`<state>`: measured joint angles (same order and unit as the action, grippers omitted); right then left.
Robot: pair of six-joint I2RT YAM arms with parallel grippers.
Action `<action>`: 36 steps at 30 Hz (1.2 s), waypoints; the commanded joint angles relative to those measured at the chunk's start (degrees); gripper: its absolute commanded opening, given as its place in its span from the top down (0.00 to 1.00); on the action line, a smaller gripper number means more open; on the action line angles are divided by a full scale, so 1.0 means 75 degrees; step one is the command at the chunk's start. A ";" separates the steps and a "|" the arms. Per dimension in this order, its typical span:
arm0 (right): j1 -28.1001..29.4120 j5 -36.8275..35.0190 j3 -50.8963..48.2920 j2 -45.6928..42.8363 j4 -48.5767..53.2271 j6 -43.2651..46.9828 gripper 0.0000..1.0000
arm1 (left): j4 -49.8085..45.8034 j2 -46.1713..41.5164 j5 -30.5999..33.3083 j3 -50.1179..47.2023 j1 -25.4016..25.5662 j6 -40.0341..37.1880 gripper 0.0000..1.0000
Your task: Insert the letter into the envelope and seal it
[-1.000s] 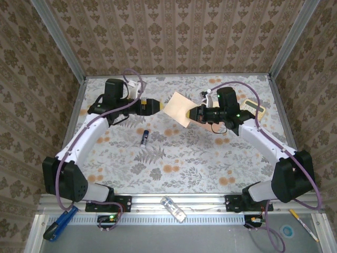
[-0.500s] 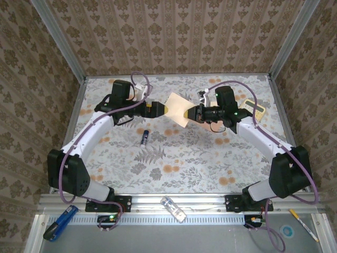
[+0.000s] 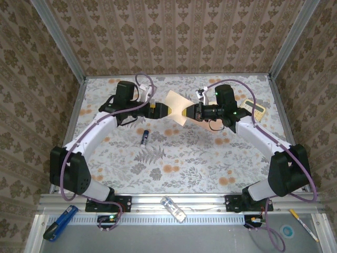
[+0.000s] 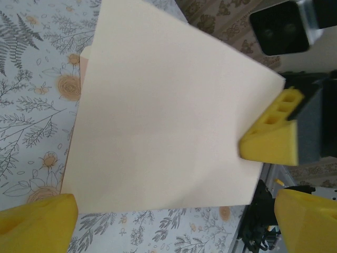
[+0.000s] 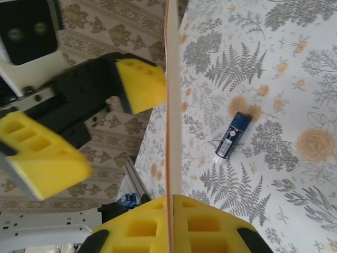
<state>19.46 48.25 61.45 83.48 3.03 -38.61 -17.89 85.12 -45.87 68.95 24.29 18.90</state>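
Note:
A pale peach sheet, the letter point(image 3: 177, 107), hangs in the air at the back middle of the table, and my right gripper point(image 3: 190, 112) is shut on its right edge. In the right wrist view the letter point(image 5: 169, 105) runs edge-on up from the closed right gripper point(image 5: 171, 221). My left gripper point(image 3: 164, 109) is open at the sheet's left side, its fingers point(image 5: 142, 84) apart beside the paper. From the left wrist, the letter point(image 4: 168, 116) fills the middle above the open left gripper point(image 4: 174, 222). A salmon sliver point(image 4: 82, 66) peeks from behind it; whether it is the envelope I cannot tell.
A blue glue stick point(image 3: 144, 137) lies on the floral table left of centre, also in the right wrist view point(image 5: 231, 135). A calculator point(image 3: 253, 108) sits at the back right. A small clear bottle point(image 3: 174, 208) rests on the front rail between the arm bases.
My left gripper has moved right, up to the sheet's left edge. My right gripper has shifted slightly left and up with the sheet still in it.

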 commanded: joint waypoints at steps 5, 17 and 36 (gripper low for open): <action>0.0216 0.0619 -0.0026 -0.0036 -0.0751 -0.0194 1.00 | 0.0645 0.0374 -0.0130 -0.0035 0.0030 0.0284 0.04; 0.0335 0.0797 0.0080 0.0026 -0.0409 0.0152 1.00 | 0.0447 0.0369 -0.0020 0.0436 -0.0209 0.0121 0.04; 0.0323 0.1363 0.0035 -0.0355 -0.1025 0.0016 1.00 | 0.0141 -0.0044 0.0055 -0.0154 -0.0778 -0.0140 0.04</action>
<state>21.65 55.96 61.43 83.09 -1.58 -37.91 -16.49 86.72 -45.58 68.97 18.65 19.20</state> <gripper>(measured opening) 0.061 0.956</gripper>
